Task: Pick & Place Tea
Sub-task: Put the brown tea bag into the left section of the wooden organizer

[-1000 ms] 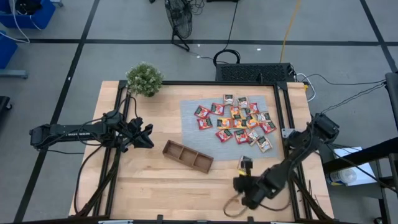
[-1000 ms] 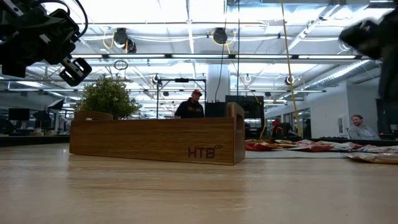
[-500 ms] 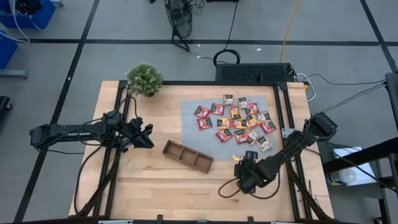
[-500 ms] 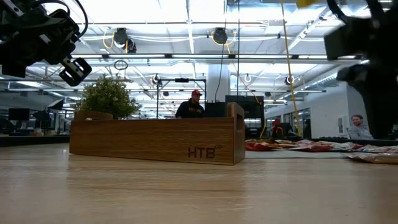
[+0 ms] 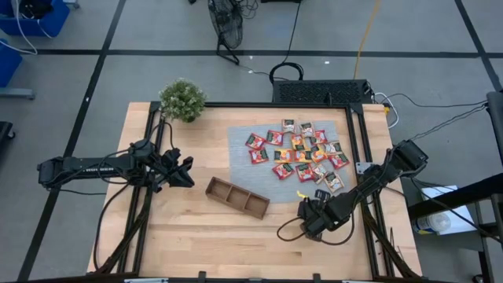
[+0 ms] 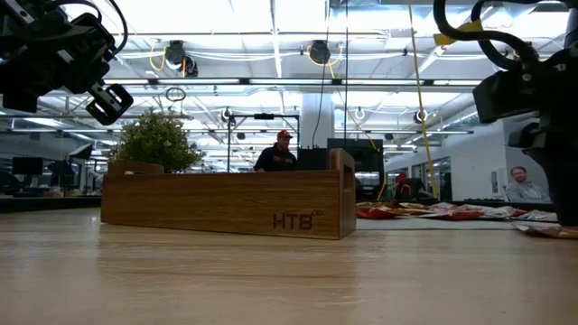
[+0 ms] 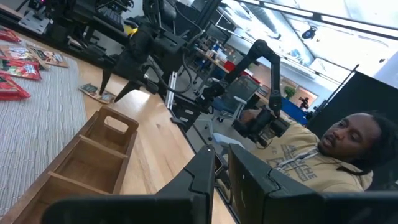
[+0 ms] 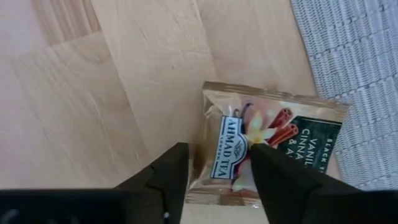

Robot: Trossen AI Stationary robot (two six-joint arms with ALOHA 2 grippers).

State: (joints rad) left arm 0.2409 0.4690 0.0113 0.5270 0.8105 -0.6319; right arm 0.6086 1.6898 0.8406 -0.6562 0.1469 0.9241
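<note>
Several red, orange and green tea sachets (image 5: 299, 149) lie on a grey mat (image 5: 240, 167). One tan sachet (image 8: 267, 146) lies flat on the wood at the mat's near edge. My right gripper (image 8: 217, 152) (image 5: 306, 208) points down, open over this sachet's label end. One finger stands beside that end and the other stands over it. The wooden tray (image 5: 237, 197) (image 6: 226, 203) stands to its left. My left gripper (image 5: 189, 171) (image 7: 221, 177) waits left of the tray, shut and empty. My right gripper comes at the tan sachet's label end (image 8: 233, 155) from above, pointing down, with the fingers spread across that end. The sachet lies flat on the table. I cannot tell whether a fingertip touches it.
A potted plant (image 5: 182, 100) stands at the table's far left corner. A black frame rail (image 5: 363, 149) runs along the mat's right side. Bare wood lies between the tray and the near edge. People (image 6: 276, 153) show in the room behind the table.
My right gripper has moved toward the table's far edge and gone down, rolling its wrist, until it stands over the tan sachet by the mat. In the low view the arm has sunk into the picture at the right. The sachets and the tray have kept still.
</note>
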